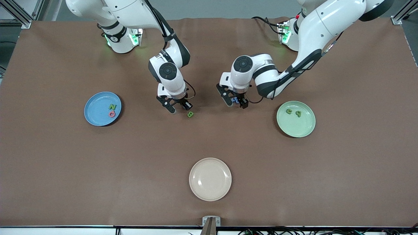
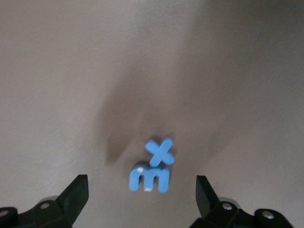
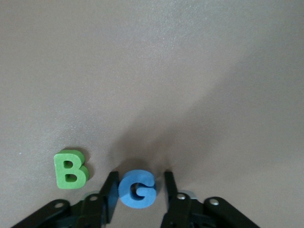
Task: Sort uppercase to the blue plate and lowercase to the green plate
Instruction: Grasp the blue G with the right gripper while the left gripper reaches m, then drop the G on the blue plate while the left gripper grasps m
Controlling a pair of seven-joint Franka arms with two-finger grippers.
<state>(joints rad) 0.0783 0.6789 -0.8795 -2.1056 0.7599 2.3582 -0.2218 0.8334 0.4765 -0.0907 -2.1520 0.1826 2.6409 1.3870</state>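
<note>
Your brown counter point(image 1: 65, 169) carries three plates, eight foam letters.
Right tool point(image 3: 137, 190), mid-frame, closes on the blue G point(image 3: 137, 189); left tool point(image 2: 141, 192) gapes apart over two blue letters point(image 2: 153, 172).

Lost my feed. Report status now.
Right gripper closing on blue G, green B beside. Left gripper open over x and m. Nothing blocking.

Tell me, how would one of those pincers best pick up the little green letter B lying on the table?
From straight above, closing across the B's two long outer edges. It lies flat on the brown table, so only its thin sides offer grip. The blue G sits close beside it, between the right pincer's fingers, so space there is tight.
</note>
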